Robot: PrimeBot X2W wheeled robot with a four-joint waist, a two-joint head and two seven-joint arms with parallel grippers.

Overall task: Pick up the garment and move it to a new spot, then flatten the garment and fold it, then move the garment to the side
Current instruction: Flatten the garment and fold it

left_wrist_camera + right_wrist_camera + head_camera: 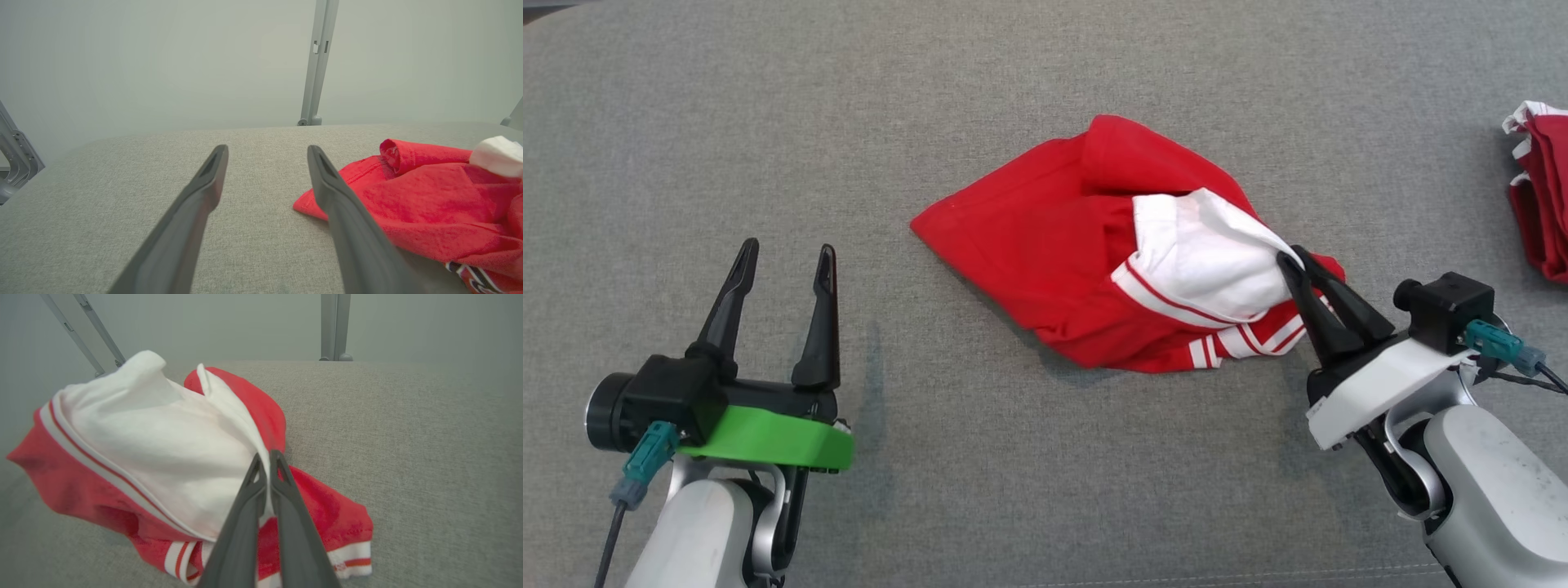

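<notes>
We find the garment [1094, 245], a red top with a white inside and white-striped trim, lying crumpled near the middle of the tabletop [768, 122], which is covered in grey fabric. It is bunched into a rough diamond. One red corner points toward the left side, and the white inside is turned out on the right half. No part of it lies properly flat, and a rolled edge stands up at the far side.

The right tool [1293, 255] sits at the garment's right end. Its two fingers are drawn together on a fold of the white cloth, and the right wrist view shows the fabric pinched between them. The cloth rises toward the grip, so we judge this end slightly lifted while the bulk rests on the tabletop.

The left tool [788, 246] stands well apart from the garment, its fingers spread wide with nothing between them.

Another red cloth [1539, 188] with white trim lies at the right edge of the tabletop, well clear of the work.

We judge the step in hand to be the first: picking up and moving. Flattening and folding are not yet begun. The next move calls for letting go of the pinched fold, leaving the garment in place on the tabletop. Only a thin fold is held, so the pinch could slip. The left tool will be needed on a second corner for spreading.
</notes>
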